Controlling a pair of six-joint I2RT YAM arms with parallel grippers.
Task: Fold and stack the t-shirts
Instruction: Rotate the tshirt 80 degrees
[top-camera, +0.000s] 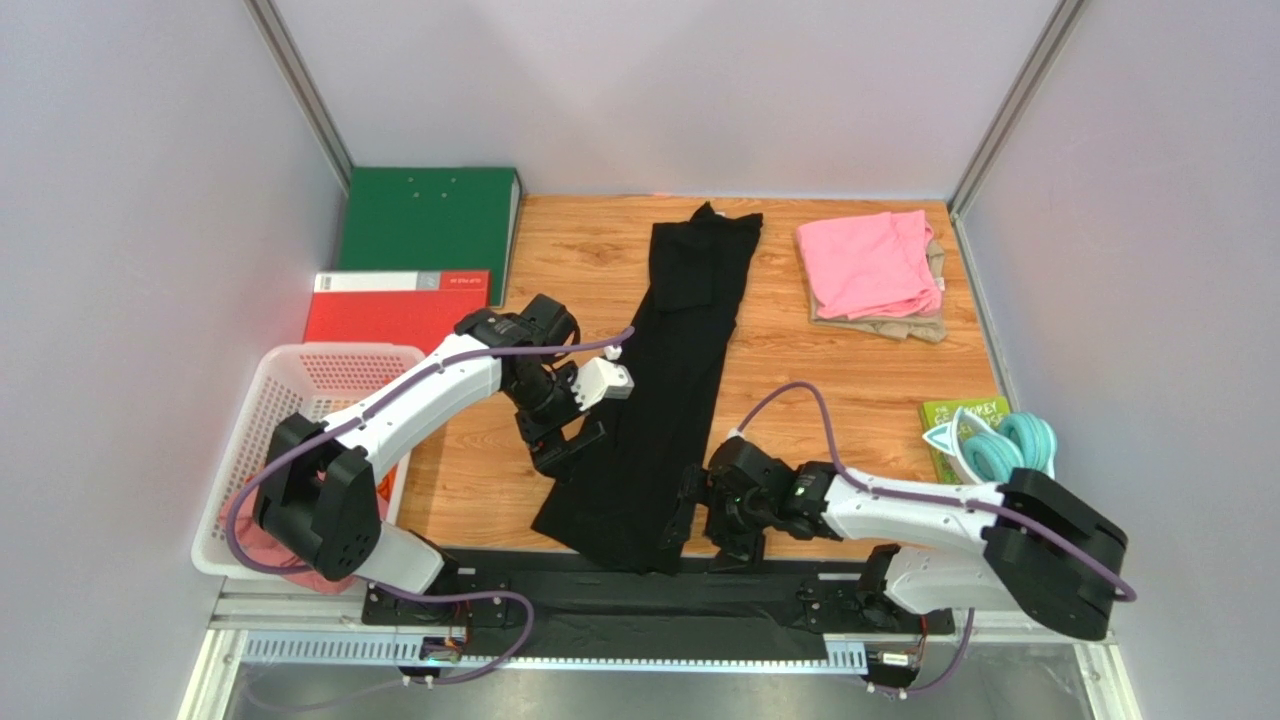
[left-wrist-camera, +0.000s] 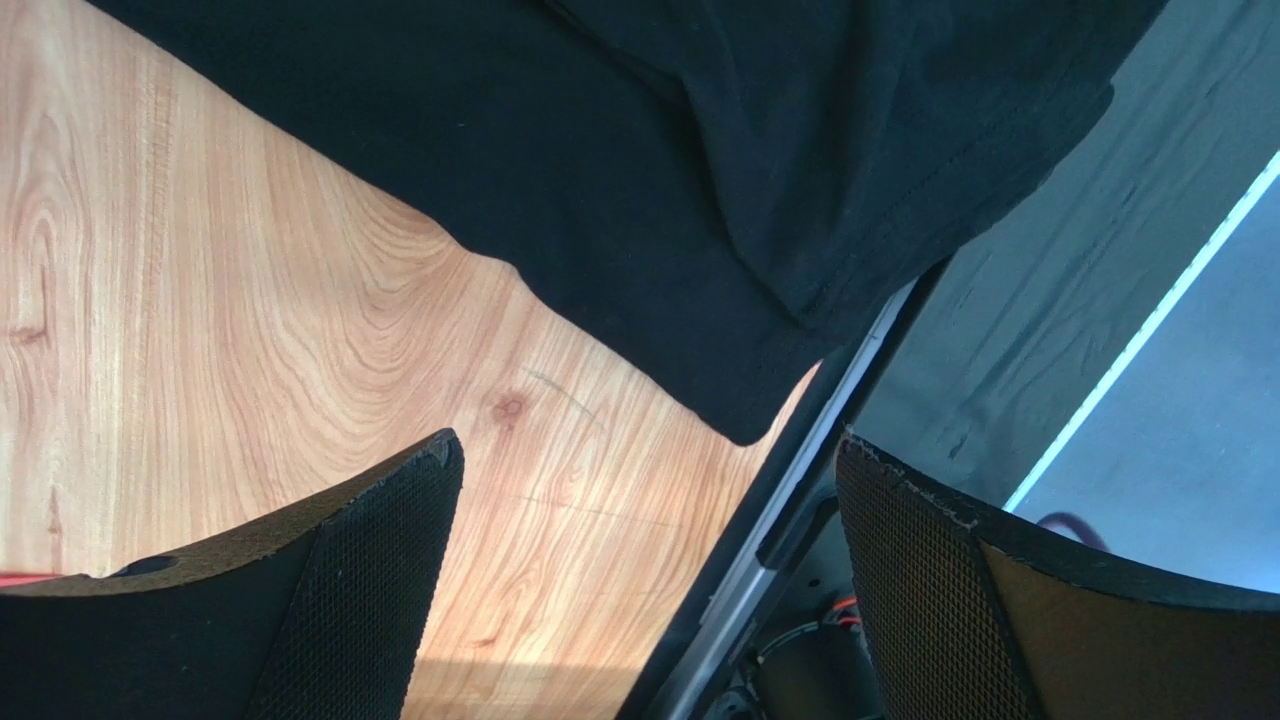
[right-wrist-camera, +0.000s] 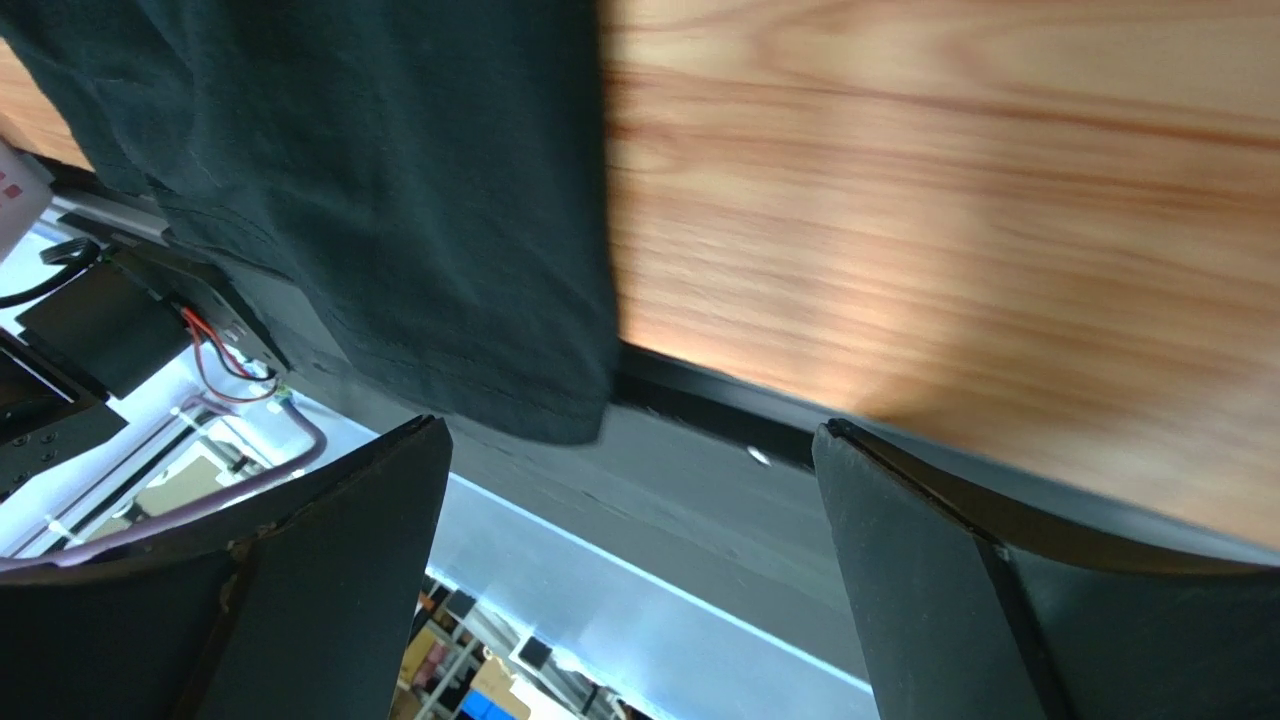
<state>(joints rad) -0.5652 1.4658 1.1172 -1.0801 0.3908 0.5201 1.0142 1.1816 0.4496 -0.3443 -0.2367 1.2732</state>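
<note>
Black shirt (top-camera: 669, 375) lies folded lengthwise as a long strip down the middle of the surface (top-camera: 842, 390), its near end reaching over the front edge. Left fingers (left-wrist-camera: 346, 600) spread wide, holding nothing, just beside the strip's left border. Right fingers (right-wrist-camera: 932, 600) also wide apart and empty, at the strip's near right corner. Pink shirt (top-camera: 869, 263) sits folded atop beige shirt (top-camera: 902, 323), far right.
</note>
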